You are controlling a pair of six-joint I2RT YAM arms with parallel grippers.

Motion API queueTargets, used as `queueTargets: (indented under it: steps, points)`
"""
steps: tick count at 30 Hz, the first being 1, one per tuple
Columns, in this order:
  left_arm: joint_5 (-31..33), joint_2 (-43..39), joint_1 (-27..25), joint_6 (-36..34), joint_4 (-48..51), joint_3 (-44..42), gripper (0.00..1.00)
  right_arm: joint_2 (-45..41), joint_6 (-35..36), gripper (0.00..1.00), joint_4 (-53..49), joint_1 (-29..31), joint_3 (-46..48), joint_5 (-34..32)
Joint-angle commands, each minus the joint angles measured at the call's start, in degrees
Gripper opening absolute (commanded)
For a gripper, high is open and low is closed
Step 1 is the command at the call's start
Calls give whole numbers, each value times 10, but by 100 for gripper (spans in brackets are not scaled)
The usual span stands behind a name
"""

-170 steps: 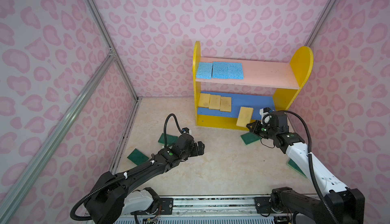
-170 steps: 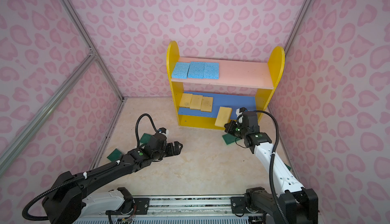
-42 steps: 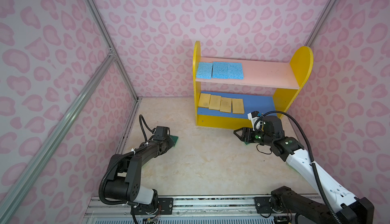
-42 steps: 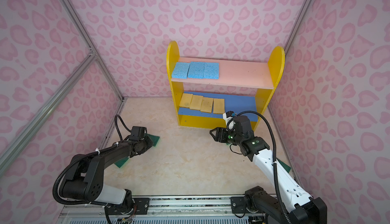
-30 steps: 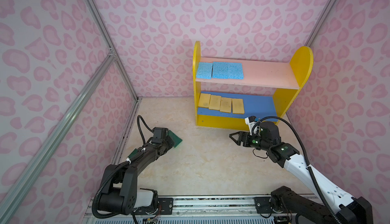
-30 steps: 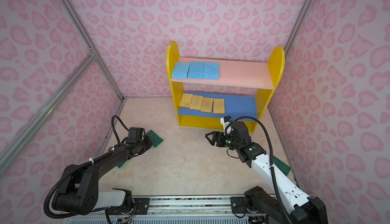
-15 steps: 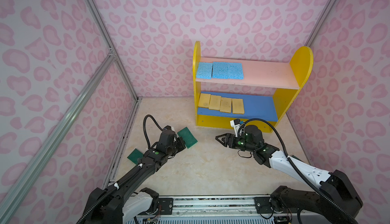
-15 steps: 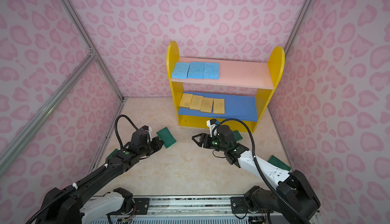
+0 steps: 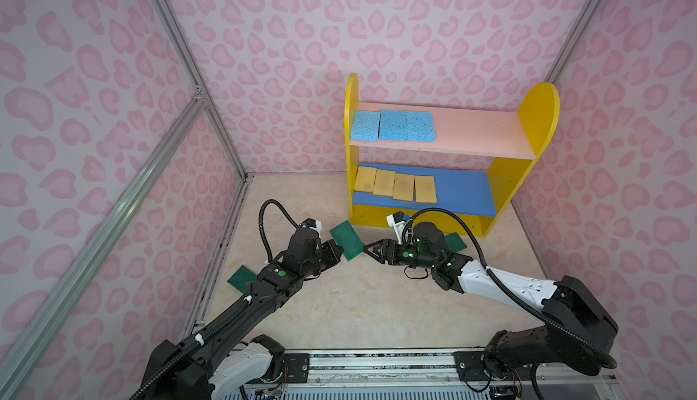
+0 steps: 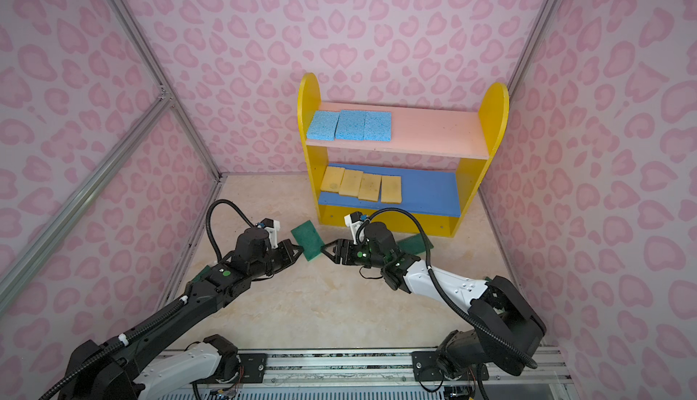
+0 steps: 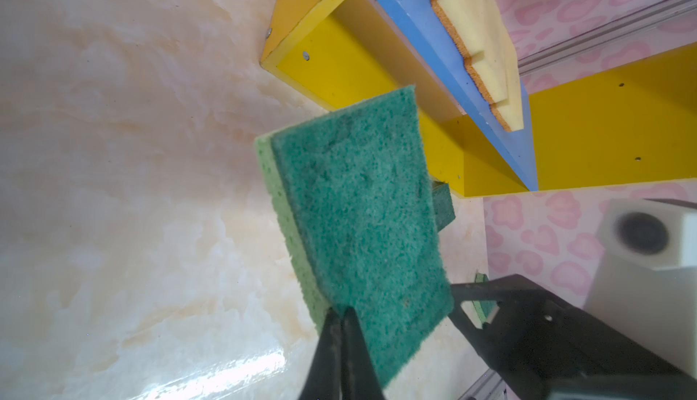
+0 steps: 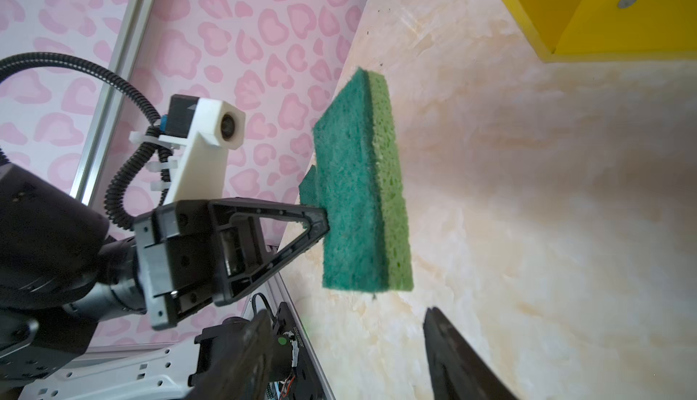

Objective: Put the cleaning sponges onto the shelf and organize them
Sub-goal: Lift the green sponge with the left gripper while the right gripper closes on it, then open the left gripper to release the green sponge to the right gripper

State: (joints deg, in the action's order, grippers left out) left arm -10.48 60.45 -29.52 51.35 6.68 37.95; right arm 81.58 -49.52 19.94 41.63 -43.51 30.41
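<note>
Green marks the middle of both top views. The held green sponge (image 9: 347, 240) hangs tilted above the bench (image 9: 377, 304), just in front of the shelf (image 9: 539, 115). The left gripper (image 9: 336, 254) has its jaws clamped tight on one lower corner of it. The right gripper (image 9: 371, 251) faces it from the opposite side, jaws spread and empty, tips just beside the sponge's edge; contact cannot be told from here. Three blue sponges (image 9: 392, 126) lie side by side on the pink board, and four yellow sponges (image 9: 396, 187) lie in a row on the blue board. In a top view the green sponge by the wall (image 9: 241, 279) lies partly hidden behind the left arm. The green sponge at the shelf foot (image 9: 456, 241) shows partly behind the right arm.

The left wrist view adds the held sponge's make: a dark scouring face on a paler green foam layer. It also shows the left gripper's fingers (image 11: 339, 326) meeting on its corner. The sponge at the shelf foot peeks out behind it.

Only the right wrist view shows the gap. The right gripper's fingers (image 12: 449, 341) stand wide apart, with the sponge ahead of them rather than between them.
</note>
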Motion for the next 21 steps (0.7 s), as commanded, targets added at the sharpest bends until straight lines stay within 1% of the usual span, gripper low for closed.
queueTargets:
  steps: [1,8,15,17,19,21]
  points:
    - [-3,-8,-2,9,-17,12,4,12,-8,62,30,3,-9,6]
    - [-6,-11,-4,9,-18,16,3,34,-8,61,27,4,-19,6]
    - [-13,-5,-5,8,-24,15,3,49,-12,43,35,3,-19,7]
    - [-16,-3,-6,7,-24,15,4,50,-12,40,36,3,-20,5]
    - [-17,-2,-6,5,-24,15,3,50,-11,40,36,1,-20,4]
    - [-16,-2,-6,3,-23,13,3,49,-10,44,33,-2,-20,3]
